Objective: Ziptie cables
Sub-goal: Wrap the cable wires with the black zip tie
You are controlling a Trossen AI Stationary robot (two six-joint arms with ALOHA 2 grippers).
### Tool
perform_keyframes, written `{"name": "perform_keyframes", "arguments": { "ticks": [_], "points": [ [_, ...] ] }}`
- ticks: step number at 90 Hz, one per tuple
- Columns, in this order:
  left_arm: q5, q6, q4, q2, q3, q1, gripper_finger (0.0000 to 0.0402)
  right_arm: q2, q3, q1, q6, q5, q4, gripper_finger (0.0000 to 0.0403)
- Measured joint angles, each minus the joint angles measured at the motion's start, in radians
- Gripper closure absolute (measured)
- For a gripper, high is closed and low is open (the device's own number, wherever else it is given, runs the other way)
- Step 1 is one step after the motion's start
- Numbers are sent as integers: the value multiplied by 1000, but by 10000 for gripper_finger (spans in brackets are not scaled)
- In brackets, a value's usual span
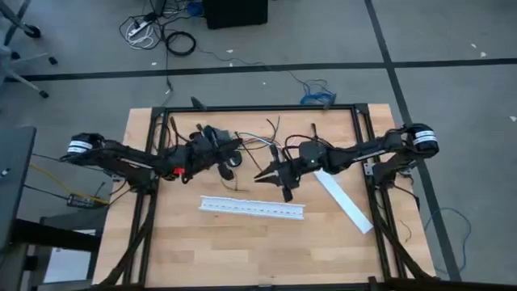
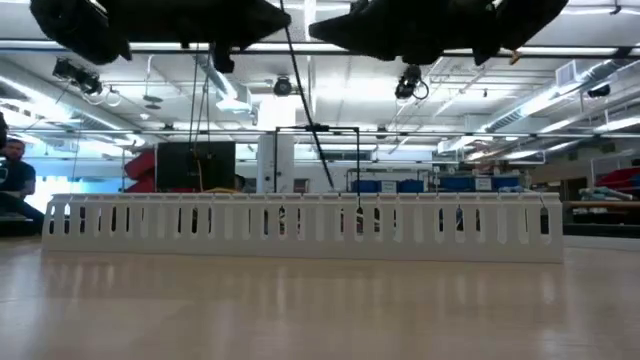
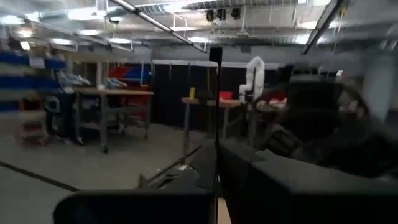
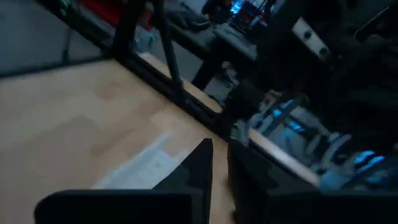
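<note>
A: Where were the cables?

B: Loose on the surface, at its far side between the two arms, gripped by neither.

A: And the ziptie?

B: Upright, pinched in the left claw, probably to keep its end free for looping round the wires.

A: The right claw?

B: Hovering beside them, fingers nearly together, seemingly holding nothing. The white channel lay nearer, untouched.

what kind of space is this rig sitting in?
Most likely an open-plan robotics lab or workshop. The low view shows an exposed industrial ceiling with strip lights and blue storage bins; the left wrist view shows workbenches and a white robot arm.
</note>
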Motion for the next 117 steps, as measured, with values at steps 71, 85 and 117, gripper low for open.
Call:
{"name": "perform_keyframes", "arguments": {
  "ticks": [71,85,117],
  "points": [
    [129,-466,-209,-189,0,0,401,44,257,32,-426,130,-198,308],
    [127,-500,-208,-189,0,14,401,44,256,46,-435,169,-175,254],
    [282,-838,-210,-189,0,116,401,44,254,96,-874,167,-273,202]
  ]
}}
